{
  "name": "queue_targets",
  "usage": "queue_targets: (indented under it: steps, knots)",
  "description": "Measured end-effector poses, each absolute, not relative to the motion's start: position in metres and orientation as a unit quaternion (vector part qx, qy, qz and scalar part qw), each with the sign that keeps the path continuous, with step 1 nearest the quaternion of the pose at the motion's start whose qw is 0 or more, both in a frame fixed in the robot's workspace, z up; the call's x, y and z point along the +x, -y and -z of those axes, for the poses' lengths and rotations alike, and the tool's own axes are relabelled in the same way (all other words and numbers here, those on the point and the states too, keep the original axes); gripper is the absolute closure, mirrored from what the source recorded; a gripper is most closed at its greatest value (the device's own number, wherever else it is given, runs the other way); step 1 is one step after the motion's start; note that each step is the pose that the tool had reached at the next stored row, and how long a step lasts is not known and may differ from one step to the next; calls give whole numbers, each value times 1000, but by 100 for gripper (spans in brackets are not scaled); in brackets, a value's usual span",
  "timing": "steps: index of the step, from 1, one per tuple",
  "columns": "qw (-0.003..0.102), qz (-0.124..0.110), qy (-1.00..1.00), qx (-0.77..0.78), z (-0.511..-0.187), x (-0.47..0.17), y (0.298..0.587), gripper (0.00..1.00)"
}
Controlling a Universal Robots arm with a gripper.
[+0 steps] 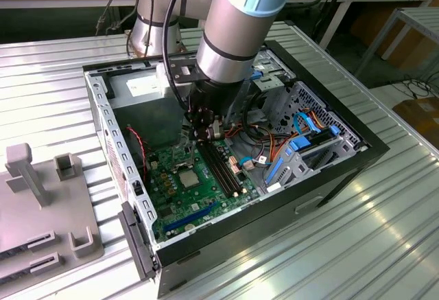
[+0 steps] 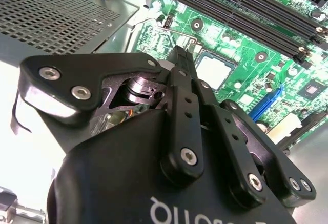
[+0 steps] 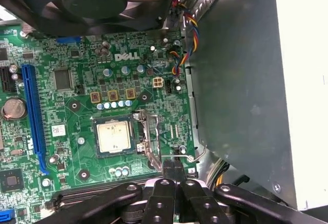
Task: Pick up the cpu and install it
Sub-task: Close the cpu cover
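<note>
The cpu [image 3: 114,136] is a silvery square chip lying flat in its socket on the green motherboard [image 3: 77,70]. It also shows in the exterior view [image 1: 187,175] and in the second wrist view [image 2: 214,70]. My gripper [image 3: 173,166] hangs above the board just beside the socket, shut, with nothing between its black fingers [image 2: 180,60]. Its tip is close to the socket's thin wire lever [image 3: 177,157] and the metal retaining frame [image 3: 148,138], which stands beside the cpu. In the exterior view the gripper [image 1: 206,132] is inside the open computer case, a little above the cpu.
The black computer case [image 1: 329,176] lies open on a ribbed metal table [image 1: 55,94]. Memory slots [image 1: 221,166], a blue card slot [image 3: 32,116], a black fan [image 3: 92,1], cable bundles [image 1: 274,142] and a perforated grey wall [image 2: 51,14] surround the socket. Grey fixtures [image 1: 41,197] stand at the exterior view's left.
</note>
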State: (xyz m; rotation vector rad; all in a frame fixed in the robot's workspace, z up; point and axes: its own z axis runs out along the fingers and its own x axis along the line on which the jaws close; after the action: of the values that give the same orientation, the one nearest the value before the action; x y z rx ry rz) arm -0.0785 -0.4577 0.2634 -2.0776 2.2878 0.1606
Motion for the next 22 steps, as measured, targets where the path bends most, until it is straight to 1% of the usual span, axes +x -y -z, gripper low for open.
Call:
queue_targets:
  steps: [22]
  knots:
    - [24,-52,-739,-672,-263,-78,473,89]
